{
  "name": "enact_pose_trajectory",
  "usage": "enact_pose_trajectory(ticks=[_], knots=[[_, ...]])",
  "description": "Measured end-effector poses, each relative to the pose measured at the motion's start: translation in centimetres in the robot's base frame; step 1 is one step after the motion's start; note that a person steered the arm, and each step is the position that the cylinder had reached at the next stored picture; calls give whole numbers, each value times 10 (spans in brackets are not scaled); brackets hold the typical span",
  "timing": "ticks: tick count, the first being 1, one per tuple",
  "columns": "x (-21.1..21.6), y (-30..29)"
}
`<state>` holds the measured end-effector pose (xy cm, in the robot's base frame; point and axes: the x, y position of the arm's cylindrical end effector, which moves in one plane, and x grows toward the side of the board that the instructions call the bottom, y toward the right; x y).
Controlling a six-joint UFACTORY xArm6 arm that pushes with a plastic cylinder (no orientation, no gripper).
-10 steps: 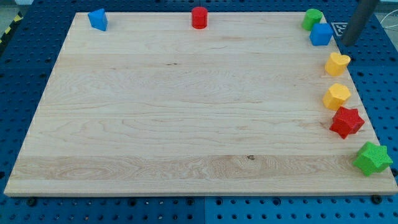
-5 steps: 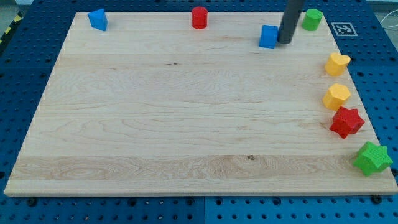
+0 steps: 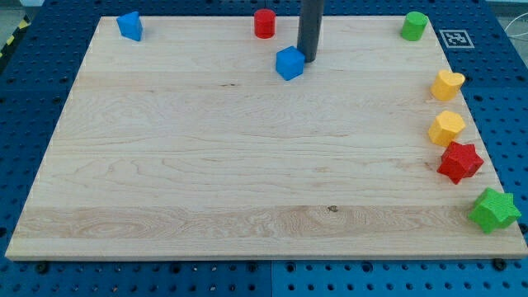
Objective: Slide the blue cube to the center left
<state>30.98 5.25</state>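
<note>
The blue cube (image 3: 289,63) lies on the wooden board (image 3: 247,165) near the view's top, a little right of centre. My tip (image 3: 311,59) stands right against the cube's right side, touching or nearly touching it. The dark rod rises from the tip out of the view's top.
A red cylinder (image 3: 264,23) stands just up-left of the cube. A second blue block (image 3: 129,25) sits at the top left corner. A green cylinder (image 3: 414,25) is at the top right. A yellow heart (image 3: 448,84), a yellow block (image 3: 447,128), a red star (image 3: 459,162) and a green star (image 3: 494,210) line the right edge.
My tip has swept left from the top right corner, pushing the blue cube left and slightly down, away from the green cylinder to just below the red cylinder.
</note>
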Motion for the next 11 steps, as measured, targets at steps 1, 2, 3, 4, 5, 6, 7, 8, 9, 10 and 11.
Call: enact_pose_trajectory(ticks=[1,2,3,4,5,6,7,8,9,10,11], knots=[[19,-29],[35,-58],[60,-71],[74,-95],[74,-124],[67,-148],[57,-169],[56,-189],[57,-207],[57,-225],[60,-245]])
